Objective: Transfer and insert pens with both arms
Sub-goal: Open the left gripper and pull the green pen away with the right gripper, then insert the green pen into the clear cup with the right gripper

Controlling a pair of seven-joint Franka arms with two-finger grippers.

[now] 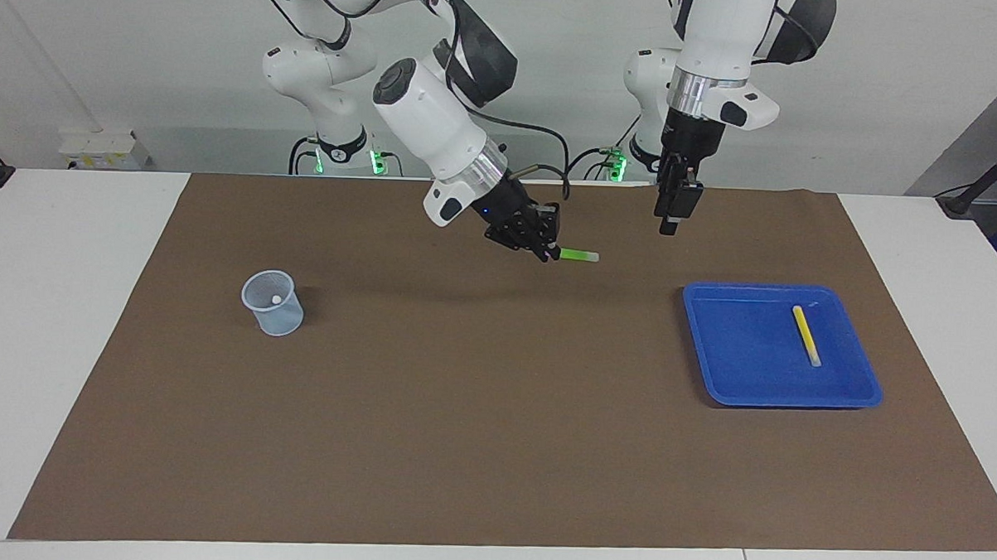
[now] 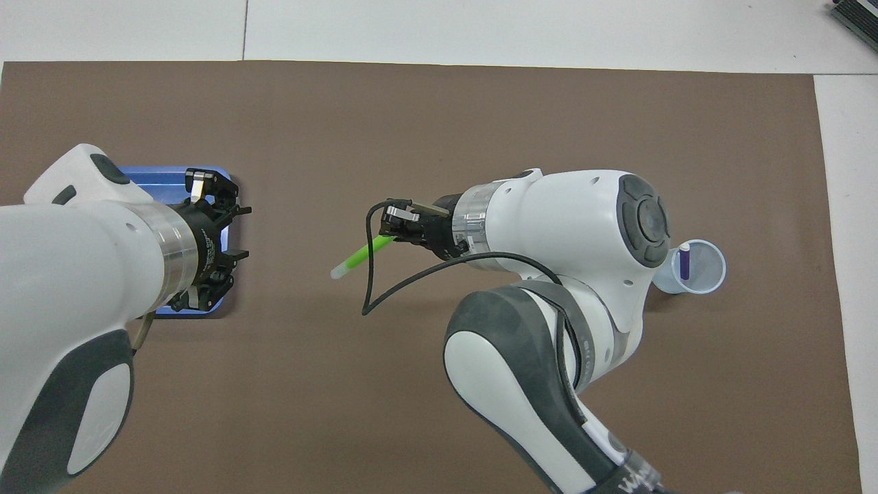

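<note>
Green pen [image 1: 578, 255] clamped in the right gripper [image 1: 544, 250] over open brown mat [image 1: 461, 411] — left gripper [image 1: 670, 222], fingers half open, hangs over the mat beside the blue tray [image 1: 706, 378].

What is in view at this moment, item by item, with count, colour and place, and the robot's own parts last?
Mat: one, brown, covering the white table.
Cup: one, translucent pale blue, toward the right arm's end of the mat.
Purple pen: one, standing in the cup.
Tray: one, blue, toward the left arm's end.
Yellow pen: one, lying in the tray.
Green pen: one, held in the air over the middle of the mat.
Right gripper: black, shut on the green pen's end.
Left gripper: black, empty, raised over the mat beside the tray.
</note>
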